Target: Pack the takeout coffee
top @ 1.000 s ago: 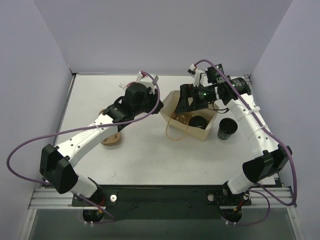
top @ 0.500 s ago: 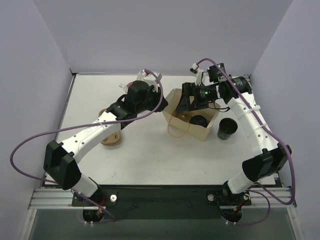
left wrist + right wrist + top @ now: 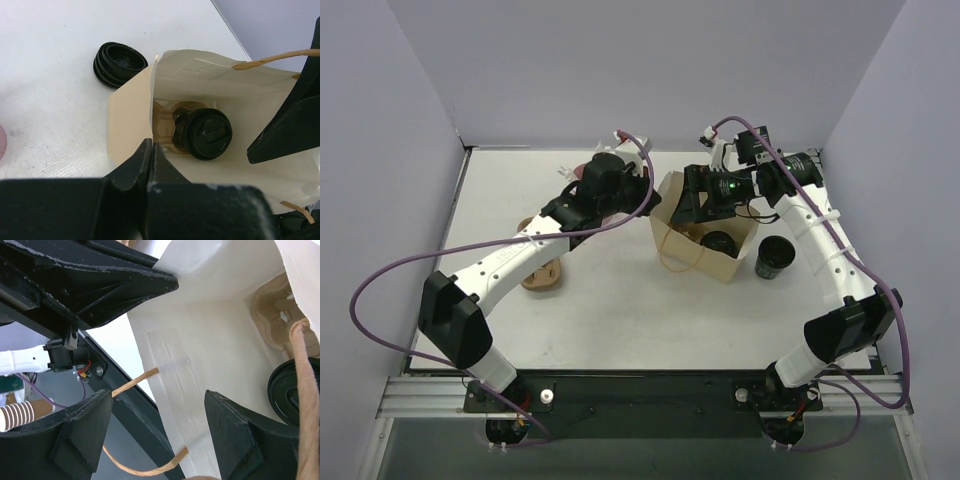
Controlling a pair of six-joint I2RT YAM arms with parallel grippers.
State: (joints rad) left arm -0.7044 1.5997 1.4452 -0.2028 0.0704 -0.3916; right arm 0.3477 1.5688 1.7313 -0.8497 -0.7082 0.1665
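The paper bag (image 3: 705, 262) stands open on the table (image 3: 610, 310), right of centre and toward the far side. Inside it sits a pulp carrier (image 3: 162, 125), and a coffee cup with a black lid (image 3: 202, 134) stands upright in one of its wells. A second black-lidded cup (image 3: 774, 257) waits outside, just beside the bag's right wall.

My left gripper (image 3: 151, 145) is at the bag's left rim with its fingers pressed together — the edge of the paper runs straight into the seam between them, so I read it as pinched on the rim. My right gripper (image 3: 159, 395) comes in from the right with its fingers well apart. One finger is inside the bag above the carrier and the other hangs outside — the bag's wall passes between them, touching neither as far as I can see.

A twine handle (image 3: 135, 382) sticks out from that wall. A tan round thing (image 3: 542, 277) lies under my left forearm.
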